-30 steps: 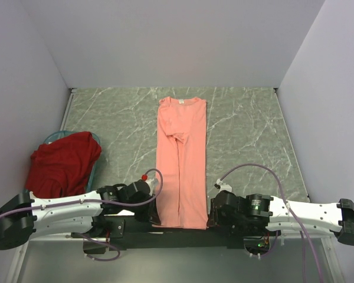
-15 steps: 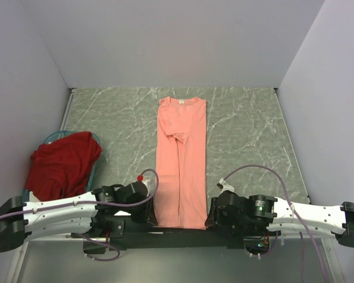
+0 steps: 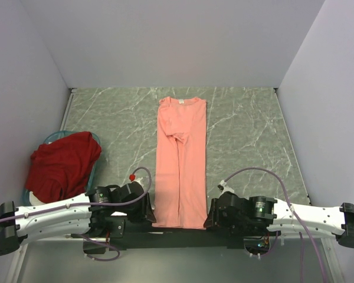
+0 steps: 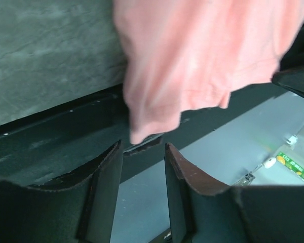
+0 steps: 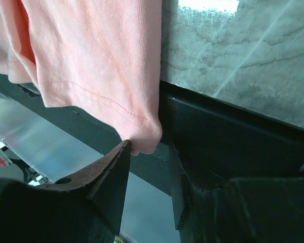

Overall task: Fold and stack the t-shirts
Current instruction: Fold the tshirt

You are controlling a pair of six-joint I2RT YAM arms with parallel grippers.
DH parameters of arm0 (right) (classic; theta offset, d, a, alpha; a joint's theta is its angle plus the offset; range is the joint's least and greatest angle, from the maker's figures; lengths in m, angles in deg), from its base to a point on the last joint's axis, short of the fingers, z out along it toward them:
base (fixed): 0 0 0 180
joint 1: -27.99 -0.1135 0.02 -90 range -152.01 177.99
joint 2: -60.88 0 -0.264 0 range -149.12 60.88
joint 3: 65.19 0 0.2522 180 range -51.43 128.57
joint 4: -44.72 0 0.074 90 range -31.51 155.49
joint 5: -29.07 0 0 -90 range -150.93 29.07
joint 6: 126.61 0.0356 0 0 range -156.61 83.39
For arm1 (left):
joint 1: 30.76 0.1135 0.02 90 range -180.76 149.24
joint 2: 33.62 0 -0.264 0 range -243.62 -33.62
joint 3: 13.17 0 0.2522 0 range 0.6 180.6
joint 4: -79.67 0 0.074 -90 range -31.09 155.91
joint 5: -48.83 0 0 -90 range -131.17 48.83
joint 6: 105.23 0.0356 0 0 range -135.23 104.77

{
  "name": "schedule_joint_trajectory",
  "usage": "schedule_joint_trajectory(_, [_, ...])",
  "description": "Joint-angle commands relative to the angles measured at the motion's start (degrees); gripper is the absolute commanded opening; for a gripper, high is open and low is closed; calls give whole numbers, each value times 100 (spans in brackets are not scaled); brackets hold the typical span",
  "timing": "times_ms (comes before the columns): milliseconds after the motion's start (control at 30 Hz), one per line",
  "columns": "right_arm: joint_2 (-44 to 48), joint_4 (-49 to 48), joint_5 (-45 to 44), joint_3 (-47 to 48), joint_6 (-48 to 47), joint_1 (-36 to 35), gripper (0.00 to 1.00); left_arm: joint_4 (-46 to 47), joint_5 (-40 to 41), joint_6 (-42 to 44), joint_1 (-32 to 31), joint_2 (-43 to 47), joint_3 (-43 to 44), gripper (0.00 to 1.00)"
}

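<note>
The salmon-pink t-shirt lies as a long narrow strip down the middle of the table, collar at the far end, hem hanging over the near edge. My left gripper is open just left of the hem's left corner; in the left wrist view that corner hangs just above the open gripper. My right gripper is open at the hem's right corner; in the right wrist view the corner sits at the tips of the open gripper. The dark red t-shirt lies bunched over the teal basket at the left.
The teal round basket stands at the table's left side under the red shirt. A black rail runs along the near edge below the hem. White walls close in the table on three sides.
Both arms have stayed at the near edge. The left gripper slid slightly left. The pink shirt has not moved.
</note>
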Motion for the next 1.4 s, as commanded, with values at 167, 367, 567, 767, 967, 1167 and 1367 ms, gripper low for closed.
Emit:
schedule_joint_trajectory(167, [44,-294,-57,-106,219,-38,41,537,-18,-114,-23,-338,-196,44])
schedule_joint_trajectory(367, [176,-409,-66,-221,360,-38,39,591,60,-167,-49,-426,-293,41])
schedule_joint_trajectory(567, [132,-593,-119,-238,422,-38,37,792,78,-185,-84,-567,-328,40])
schedule_joint_trajectory(767, [246,-716,-136,-326,545,-30,32,1091,87,-229,-155,-751,-364,36])
schedule_joint_trajectory(967, [448,-611,-198,-318,624,-38,14,1118,218,-211,-190,-892,-162,20])
schedule_joint_trajectory(1167, [510,12,-855,445,317,-4,4,635,623,26,-181,-778,391,10])
schedule_joint_trajectory(1367, [-368,418,-1586,1667,-981,523,0,494,931,509,142,-1164,1199,3])
